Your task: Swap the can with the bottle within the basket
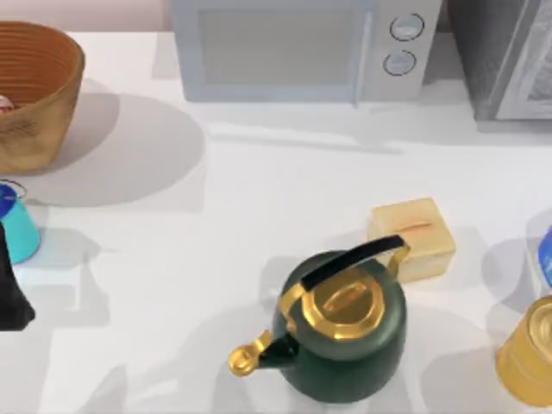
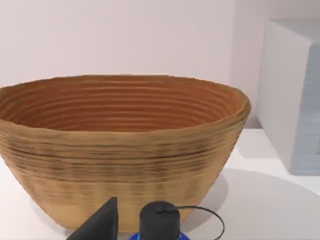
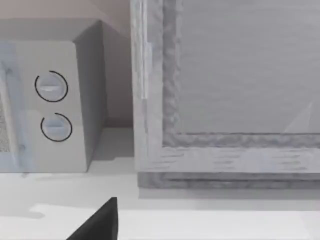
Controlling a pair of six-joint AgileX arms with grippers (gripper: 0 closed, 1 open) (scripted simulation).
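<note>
Swap step in hand: bottle outside the basket, left tool at it.

Bottle [image 1: 19,226] on the bench [image 1: 216,216] just in front of the basket [image 1: 39,95], apart from its wall; blue top close under the left tool [image 2: 99,225] in the left wrist view. Grip state of the left tool: cannot tell. Judged best: square the tool on the bottle's body below the cap, lift straight, and clear the basket rim before carrying over. Small white-and-red patch inside the basket, probably the can [image 1: 4,104]; basket floor hidden behind the near wall in the left wrist view. Kettle [image 1: 345,332] lidded and gold canister [image 1: 528,362] well away from the basket, contents unseen. Right tool [image 3: 97,224] parked far from the basket, facing the microwave [image 3: 55,105]; state: cannot tell.
</note>
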